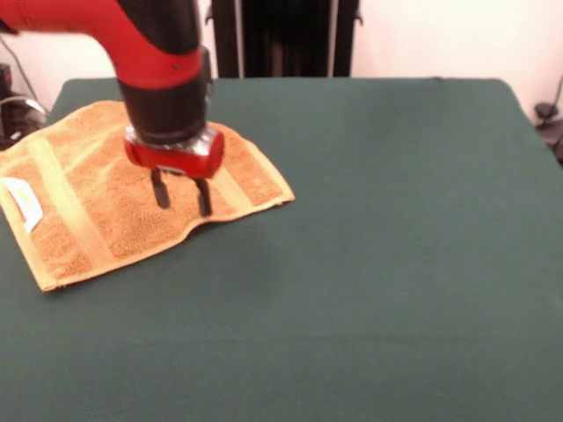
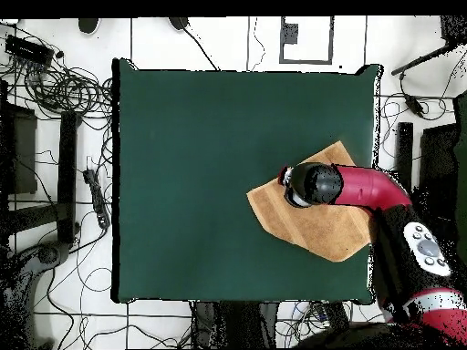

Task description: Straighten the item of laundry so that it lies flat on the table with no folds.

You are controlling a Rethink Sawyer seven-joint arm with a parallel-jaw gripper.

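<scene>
Table [image 1: 369, 264]: bare green cloth up front.
Towel [image 1: 97, 211]: left far side, near edge rippled.
Gripper [image 1: 181, 195]: fingers parted, empty, poised above towel.
Advice: pinch the rippled hem, drag outward low.

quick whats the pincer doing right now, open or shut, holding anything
Pincer: open, holding nothing, its tips just over the orange-tan terry towel spread on the dark green table.

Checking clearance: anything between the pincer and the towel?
Nothing. In the front view the pincer, open, hangs right over the towel, tips at or just above the terry; contact unclear.
</scene>
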